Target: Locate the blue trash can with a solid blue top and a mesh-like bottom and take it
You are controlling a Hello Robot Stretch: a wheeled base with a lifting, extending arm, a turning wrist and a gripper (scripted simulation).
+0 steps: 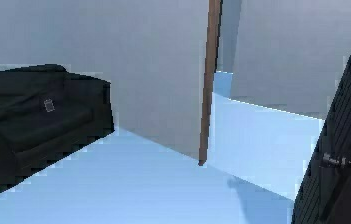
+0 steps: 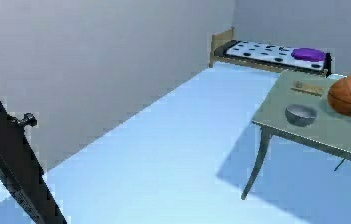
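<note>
We cannot tell where the blue trash can is: nothing we see here has a solid blue top over a mesh-like bottom. We cannot tell the state of the fingers either, nor whether they grasp anything.

Ahead of us a black sofa (image 1: 38,118) stands against the grey wall (image 1: 133,60) at the forward view's left. To its right a brown door frame (image 1: 212,80) marks an opening into a further space with the same pale blue floor (image 1: 153,185). A dark door (image 1: 341,185) with a handle stands at that view's right edge.

To the arm's side, a tabletop (image 2: 325,128) carries a basketball (image 2: 349,96) and a grey bowl (image 2: 301,114), which sit near each other. Well beyond them, a bed (image 2: 268,52) with a spotted cover and a purple pillow (image 2: 308,53) stands against the far wall.

We judge the task to be in its search stage. The can is not yet found, so locating it, driving up to it and taking it are all left to do. The opening past the door frame looks like a reasonable place to look next.
</note>
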